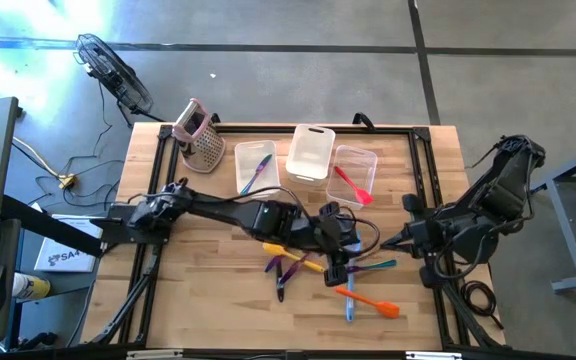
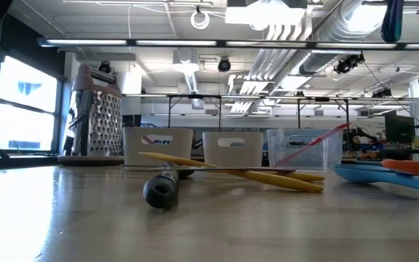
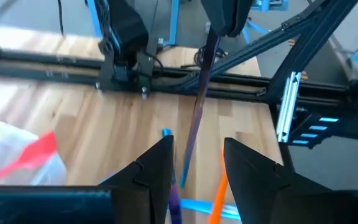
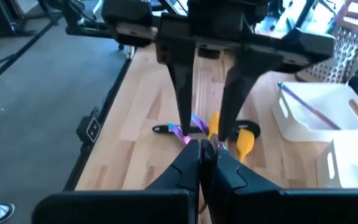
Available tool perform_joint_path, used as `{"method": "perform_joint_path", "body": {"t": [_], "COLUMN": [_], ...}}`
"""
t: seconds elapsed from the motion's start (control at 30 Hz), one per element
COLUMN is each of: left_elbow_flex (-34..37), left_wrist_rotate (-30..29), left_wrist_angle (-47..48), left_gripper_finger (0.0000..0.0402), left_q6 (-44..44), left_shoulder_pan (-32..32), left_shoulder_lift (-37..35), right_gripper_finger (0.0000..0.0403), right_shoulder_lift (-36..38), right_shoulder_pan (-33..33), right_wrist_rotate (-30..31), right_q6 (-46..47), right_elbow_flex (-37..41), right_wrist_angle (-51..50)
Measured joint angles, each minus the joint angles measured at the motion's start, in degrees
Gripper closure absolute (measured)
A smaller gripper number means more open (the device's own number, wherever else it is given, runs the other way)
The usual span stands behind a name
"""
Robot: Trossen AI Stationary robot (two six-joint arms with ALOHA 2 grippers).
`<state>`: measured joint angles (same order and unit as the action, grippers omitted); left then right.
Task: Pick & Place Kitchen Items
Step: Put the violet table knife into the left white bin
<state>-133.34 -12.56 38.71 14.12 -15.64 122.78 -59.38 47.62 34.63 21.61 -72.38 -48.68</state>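
Observation:
My right gripper (image 4: 202, 146), at the table's right (image 1: 386, 243), is shut on a slim purple utensil (image 3: 194, 118). My left gripper (image 3: 196, 146) reaches to the table's middle (image 1: 338, 245) and is open. Its fingers point down on either side of the purple utensil. Under and around the grippers lie loose utensils on the wood: yellow (image 1: 283, 250), purple and black (image 1: 288, 272), green (image 1: 373, 267), blue (image 1: 348, 300) and orange (image 1: 373, 303). A purple utensil (image 1: 258, 170) lies in the left tub and a red spatula (image 1: 351, 185) in the right tub. My right gripper pinches the purple utensil's end (image 3: 211, 45) between its two shut fingers, coming level from the table's right side. The utensil slants down and away from it, between my left gripper's open fingers. Its lower end is in plain view between them.
Three tubs stand in a row at the far side: left (image 1: 255, 165), middle white (image 1: 311, 152), right clear (image 1: 355, 170). A pink-topped metal grater (image 1: 200, 135) stands at the far left. A black frame (image 1: 408, 130) runs along the table's edges. Bare wood lies at the near left.

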Motion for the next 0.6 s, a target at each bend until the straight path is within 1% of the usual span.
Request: {"method": "perform_joint_path", "body": {"t": [0.27, 0.47, 0.53, 0.6], "left_elbow_flex": [0.0, 0.1, -0.2, 0.0], "left_wrist_rotate": [0.4, 6.4, 7.6, 8.4], "left_wrist_angle": [-2.7, -3.5, -4.9, -3.9], "left_gripper_finger": [0.0263, 0.0263, 0.0263, 0.0263], "left_q6": [-0.4, -2.1, -2.3, -2.4], "left_shoulder_pan": [2.0, 3.0, 3.3, 3.4], "left_shoulder_lift": [0.0, 1.0, 1.7, 2.0], "right_gripper_finger": [0.0399, 0.0399, 0.0399, 0.0399], "right_shoulder_lift": [0.8, 0.9, 1.0, 1.0], "right_shoulder_pan": [-0.1, -2.1, -2.8, -3.8], "right_wrist_rotate": [1.5, 1.5, 1.5, 1.5], "right_q6": [-4.4, -7.1, -7.4, -7.9], "right_elbow_flex": [0.0, 0.0, 0.0, 0.0], "right_wrist_angle": [2.6, 4.8, 4.8, 4.9]}}
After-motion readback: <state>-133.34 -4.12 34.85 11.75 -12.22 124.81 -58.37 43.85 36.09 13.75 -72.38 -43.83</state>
